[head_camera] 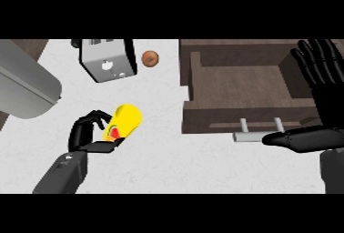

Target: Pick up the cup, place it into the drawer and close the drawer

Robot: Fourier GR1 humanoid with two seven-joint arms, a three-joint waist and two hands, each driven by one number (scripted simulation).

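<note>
1. Cup [125, 119]: yellow, with a red patch near its lower end. It lies tilted over the white counter [201, 164], left of the drawer [235, 84] and well apart from it. You cannot tell from this view whether it is lifted off the surface.
2. Left hand [91, 134]: fingers and thumb are curled round the cup's lower end, coming in from its left side. The cup's upper half sticks out beyond the fingers.
3. Right hand [324, 91]: open and holding nothing, fingers straight and pointing up. It rests at the view's right edge over the drawer's right side, with its thumb lying near the handle [249, 136].
4. Handling, as a judgement: the cup looks small, stiff, hollow and light, so weight should not trouble you. Its smooth, rounded wall is the worry, since it is likely to slide or roll within the fingers.
5. Where to hold: take the body at its middle, fingers on one side and thumb opposite. The present hold sits low on one end, so expect the free end to swing as you carry it.
6. The drawer stands pulled open with its floor bare. Carry the cup over the drawer's near front wall before lowering.
7. The toaster [107, 59] and the brown round item [150, 58] sit farther back, off your likely path.
</note>
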